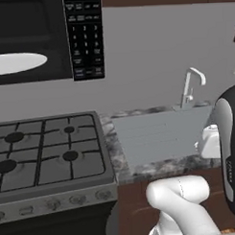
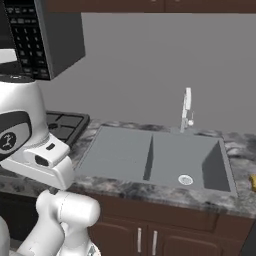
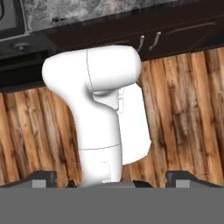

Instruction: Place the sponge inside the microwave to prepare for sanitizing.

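Nothing held: gripper (image 3: pixel 112 180) fingers spread wide, aimed down at the floor, while microwave (image 1: pixel 37 38) stands open, turntable (image 1: pixel 16 63) exposed, presumably awaiting the sponge (image 2: pixel 253 182).

Left base view looks forward over stove (image 1: pixel 48 150), microwave (image 1: pixel 40 40) at 11 o'clock. Right base view faces sink (image 2: pixel 155 160). Both share sink, faucet (image 2: pixel 186 112). Hand view faces down at floor (image 3: pixel 188 109).
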{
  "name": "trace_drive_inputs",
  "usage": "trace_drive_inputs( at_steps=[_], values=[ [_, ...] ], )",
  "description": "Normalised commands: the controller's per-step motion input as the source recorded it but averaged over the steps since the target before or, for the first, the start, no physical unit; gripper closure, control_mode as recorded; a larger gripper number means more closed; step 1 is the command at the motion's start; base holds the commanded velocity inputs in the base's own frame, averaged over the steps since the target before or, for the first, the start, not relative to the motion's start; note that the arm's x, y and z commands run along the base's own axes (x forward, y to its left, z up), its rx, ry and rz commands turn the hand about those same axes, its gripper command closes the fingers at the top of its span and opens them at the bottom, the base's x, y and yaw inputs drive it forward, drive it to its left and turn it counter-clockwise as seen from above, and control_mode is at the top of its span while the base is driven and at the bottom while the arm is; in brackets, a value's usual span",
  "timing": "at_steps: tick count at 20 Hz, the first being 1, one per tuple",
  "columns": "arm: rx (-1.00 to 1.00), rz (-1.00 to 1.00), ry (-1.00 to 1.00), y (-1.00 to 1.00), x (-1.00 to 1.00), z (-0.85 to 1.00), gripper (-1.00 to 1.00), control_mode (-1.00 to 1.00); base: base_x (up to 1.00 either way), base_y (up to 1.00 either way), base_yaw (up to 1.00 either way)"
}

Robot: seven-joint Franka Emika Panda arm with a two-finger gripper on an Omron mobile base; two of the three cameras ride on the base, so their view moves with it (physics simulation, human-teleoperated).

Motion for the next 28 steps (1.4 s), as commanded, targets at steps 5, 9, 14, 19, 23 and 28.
trace_drive_inputs(
  at_steps=[5,9,14,19,23,28],
  values=[
    [0.00,0.00,0.00,0.00,0.00,0.00,-1.00,1.00,0.00,-0.97,0.00],
    [0.00,0.00,0.00,0.00,0.00,0.00,-1.00,1.00,0.03,-0.71,0.00],
    [0.00,0.00,0.00,0.00,0.00,0.00,-1.00,1.00,0.07,-0.62,0.00],
    [0.00,0.00,0.00,0.00,0.00,0.00,-1.00,1.00,0.19,-0.57,0.00],
    [0.00,0.00,0.00,0.00,0.00,0.00,-1.00,1.00,0.19,-0.56,0.00],
    [0.00,0.00,0.00,0.00,0.00,0.00,-1.00,1.00,0.28,-0.48,0.00]
  ],
)
